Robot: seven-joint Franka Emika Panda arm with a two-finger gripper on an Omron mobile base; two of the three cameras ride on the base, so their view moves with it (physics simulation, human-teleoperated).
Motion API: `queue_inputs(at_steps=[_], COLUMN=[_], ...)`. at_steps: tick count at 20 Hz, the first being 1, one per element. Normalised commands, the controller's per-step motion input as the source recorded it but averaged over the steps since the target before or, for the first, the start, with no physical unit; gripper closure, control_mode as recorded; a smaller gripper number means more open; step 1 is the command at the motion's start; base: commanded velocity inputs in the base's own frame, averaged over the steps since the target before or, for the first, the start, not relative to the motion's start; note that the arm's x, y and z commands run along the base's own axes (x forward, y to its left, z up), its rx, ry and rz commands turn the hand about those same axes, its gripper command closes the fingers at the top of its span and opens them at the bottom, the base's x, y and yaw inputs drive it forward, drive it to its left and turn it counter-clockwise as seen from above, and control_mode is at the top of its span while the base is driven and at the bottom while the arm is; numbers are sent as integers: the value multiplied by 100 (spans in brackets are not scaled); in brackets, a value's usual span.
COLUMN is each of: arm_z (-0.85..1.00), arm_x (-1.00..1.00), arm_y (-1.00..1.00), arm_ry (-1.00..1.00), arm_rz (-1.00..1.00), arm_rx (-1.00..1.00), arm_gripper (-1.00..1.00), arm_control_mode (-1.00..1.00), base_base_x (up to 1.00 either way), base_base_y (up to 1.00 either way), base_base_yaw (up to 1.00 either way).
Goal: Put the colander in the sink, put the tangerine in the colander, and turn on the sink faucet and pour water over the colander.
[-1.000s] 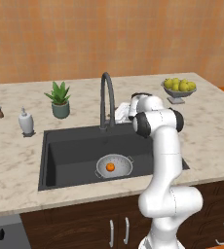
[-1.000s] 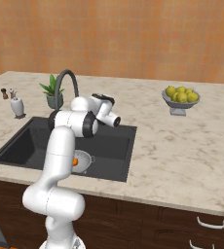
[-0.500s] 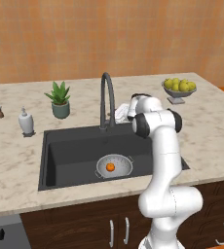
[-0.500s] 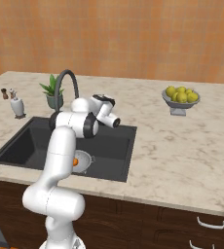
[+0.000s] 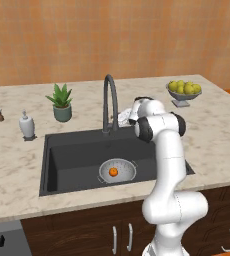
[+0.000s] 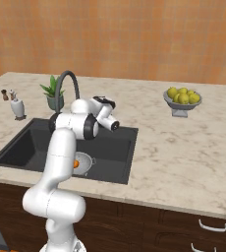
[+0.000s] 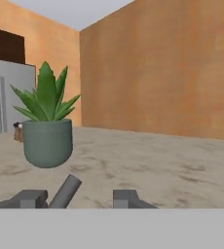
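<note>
Left base view
Sink (image 5: 47, 165): dark basin set in the tabletop (image 5: 17, 170), centre of the frame.
Colander (image 5: 126, 172): upright on the sink floor, lower centre, near the front wall.
Tangerine (image 5: 113, 172): inside the colander, at its middle.
Sink faucet (image 5: 109, 100): rises from the back rim of the sink; its spout arches toward the upper centre. No water is visible.
Arm (image 5: 164, 150): stands at lower right, with its wrist bent left to the foot of the faucet.

Right base view
Colander and tangerine: partly hidden behind the arm at centre left, still inside the sink.
Wrist: points right, just beside the faucet's foot.
Fruit bowl (image 6: 183, 101): upper right, well apart from the work.

Hand view
Tool (image 7: 80, 198): well parted at the bottom edge.
Faucet lever (image 7: 65, 191): a grey rod between the fingers (image 7: 33, 198), close to the left one in the frame, with a clear gap to the right one. It does not look clamped.
Potted plant (image 7: 46, 141): centre left, beyond the lever.

Step in hand (judgement)
Stage: colander and fruit are placed, so turning on the water is what remains.
Method: centre the lever between the fingers, or push with one finger flat against it. Sweep along the lever's own arc and avoid a straight shove that would slip off the rod.
Aim: check that the spout hangs over the colander, and swing it if not.
</note>
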Motion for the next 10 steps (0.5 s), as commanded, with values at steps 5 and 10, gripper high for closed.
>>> queue_inputs(at_steps=[5, 10], arm_z=[-54, -53], arm_x=[35, 31], arm_y=[-76, -96], arm_ry=[4, 11], arm_rz=[-13, -12], arm_rx=[0, 1], arm_gripper=[100, 100], arm_control_mode=[-100, -100], base_base_x=[0, 0], base_base_y=[0, 0], base_base_yaw=[0, 0])
